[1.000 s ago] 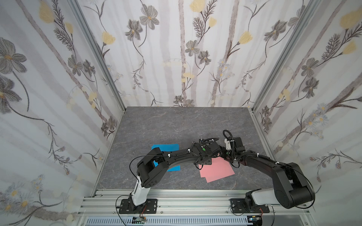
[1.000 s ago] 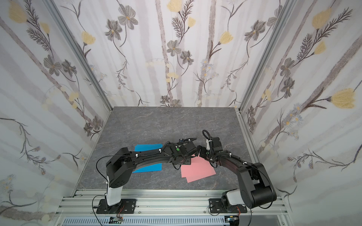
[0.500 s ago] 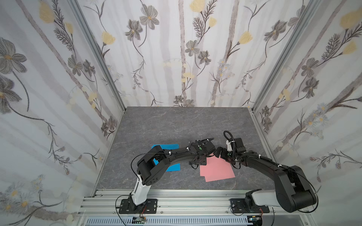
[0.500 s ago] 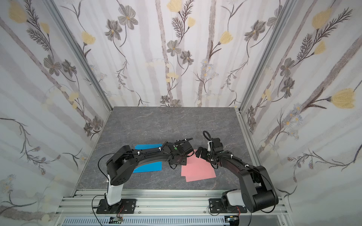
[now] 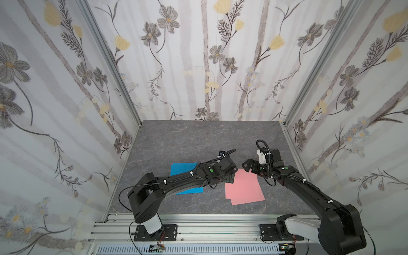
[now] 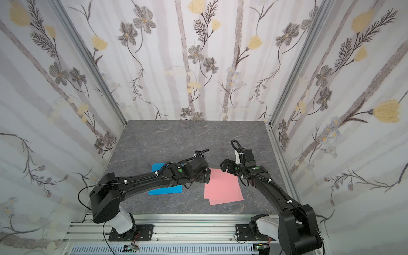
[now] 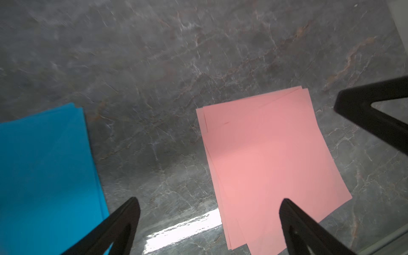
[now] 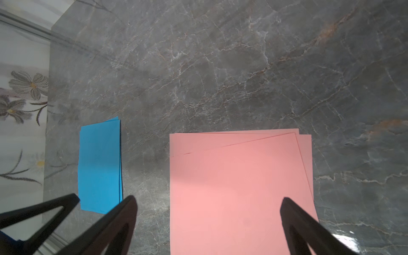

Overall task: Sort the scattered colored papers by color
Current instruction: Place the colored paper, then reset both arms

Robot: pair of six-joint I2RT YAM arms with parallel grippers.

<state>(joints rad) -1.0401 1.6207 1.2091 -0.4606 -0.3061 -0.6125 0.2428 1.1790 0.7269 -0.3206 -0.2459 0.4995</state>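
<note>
The colored papers lie in two piles on the grey marble table. A pink stack [image 5: 244, 187] [image 6: 223, 187] of loosely fanned sheets is at the front right. A blue stack [image 5: 182, 169] [image 6: 165, 189] sits to its left, partly hidden under my left arm. My left gripper [image 5: 229, 177] [image 7: 208, 202] is open and empty at the pink stack's [image 7: 265, 154] far left corner, with the blue stack [image 7: 44, 165] off to one side. My right gripper [image 5: 248, 166] [image 8: 208, 199] hovers open and empty over the far edge of the pink stack [image 8: 238, 187]; the blue stack [image 8: 99, 165] lies off to the left.
Floral-papered walls [image 5: 205, 66] close in the table on three sides. An aluminium rail [image 5: 198, 225] carrying both arm bases runs along the front. The two grippers are close together; a left fingertip [image 8: 39, 212] shows in the right wrist view.
My left gripper's jaws have opened wide, and the left arm has drawn back a little toward the left. The right arm has risen.
</note>
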